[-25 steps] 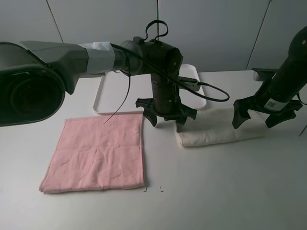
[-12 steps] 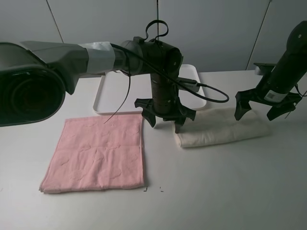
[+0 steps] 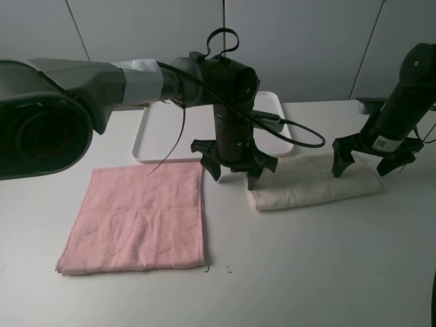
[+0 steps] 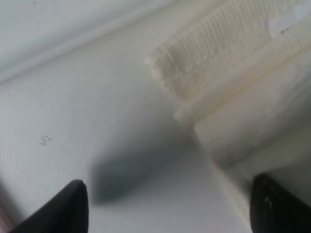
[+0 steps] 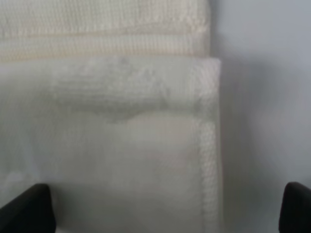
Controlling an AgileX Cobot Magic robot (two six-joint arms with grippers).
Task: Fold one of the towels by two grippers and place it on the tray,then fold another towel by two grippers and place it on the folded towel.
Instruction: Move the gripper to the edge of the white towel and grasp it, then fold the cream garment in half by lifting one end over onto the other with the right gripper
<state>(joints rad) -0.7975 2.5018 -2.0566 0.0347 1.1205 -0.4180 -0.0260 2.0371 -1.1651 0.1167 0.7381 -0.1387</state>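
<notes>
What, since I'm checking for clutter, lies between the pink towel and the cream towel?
Only bare table, with the left end effector open over it, in the exterior high view.

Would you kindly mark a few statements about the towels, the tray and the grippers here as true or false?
1. The cream towel lies folded on the table, off the tray. True.
2. The pink towel is folded in half. False: it lies spread flat.
3. The left gripper and the right gripper both stand open, holding nothing. True.
4. The pink towel lies on the tray. False: it lies on the table, nearer the camera than the tray.
</notes>
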